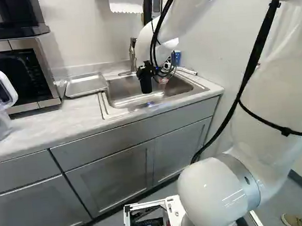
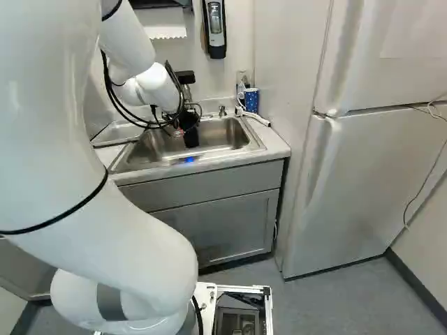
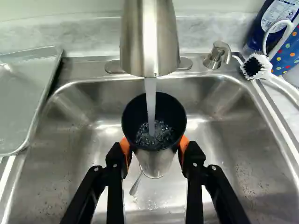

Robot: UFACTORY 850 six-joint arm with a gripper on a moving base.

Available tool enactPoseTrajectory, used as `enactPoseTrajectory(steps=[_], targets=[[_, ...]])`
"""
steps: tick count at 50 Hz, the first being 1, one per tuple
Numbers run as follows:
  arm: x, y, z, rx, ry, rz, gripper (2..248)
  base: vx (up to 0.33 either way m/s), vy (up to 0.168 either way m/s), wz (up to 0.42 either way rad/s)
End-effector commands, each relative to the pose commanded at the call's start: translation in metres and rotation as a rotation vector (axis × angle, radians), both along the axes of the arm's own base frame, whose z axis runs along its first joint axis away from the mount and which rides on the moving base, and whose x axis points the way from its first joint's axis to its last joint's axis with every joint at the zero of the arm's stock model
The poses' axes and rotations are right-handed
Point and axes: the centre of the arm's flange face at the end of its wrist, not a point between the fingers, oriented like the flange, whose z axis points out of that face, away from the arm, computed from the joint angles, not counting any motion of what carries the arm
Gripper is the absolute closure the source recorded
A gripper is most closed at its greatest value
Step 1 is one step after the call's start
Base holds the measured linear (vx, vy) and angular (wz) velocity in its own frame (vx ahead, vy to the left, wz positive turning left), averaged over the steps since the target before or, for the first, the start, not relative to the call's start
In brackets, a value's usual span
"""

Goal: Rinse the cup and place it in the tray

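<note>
Wrist view: I have my gripper (image 1: 146, 71) closed around the dark cup (image 3: 162, 116), orange pads (image 3: 183, 144) on two sides, above the sink (image 3: 229, 154); faucet (image 3: 149, 42) water (image 3: 150, 98) runs into it. The tray (image 3: 23, 102) lies beside the sink.

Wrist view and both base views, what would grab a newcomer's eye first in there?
Probably the stream of water falling from the faucet into the dark-mouthed cup, which the gripper grips over the sink. After that, the big white arm filling the right of the left base view and the left of the right one.
</note>
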Motion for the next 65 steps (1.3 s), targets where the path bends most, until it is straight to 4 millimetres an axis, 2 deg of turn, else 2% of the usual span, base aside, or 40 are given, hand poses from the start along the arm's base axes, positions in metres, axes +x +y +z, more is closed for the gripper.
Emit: enactPoseTrajectory(steps=[65], targets=[[0.0,0.0,0.0,0.0,0.0,0.0,130,0.0,0.0,0.0]])
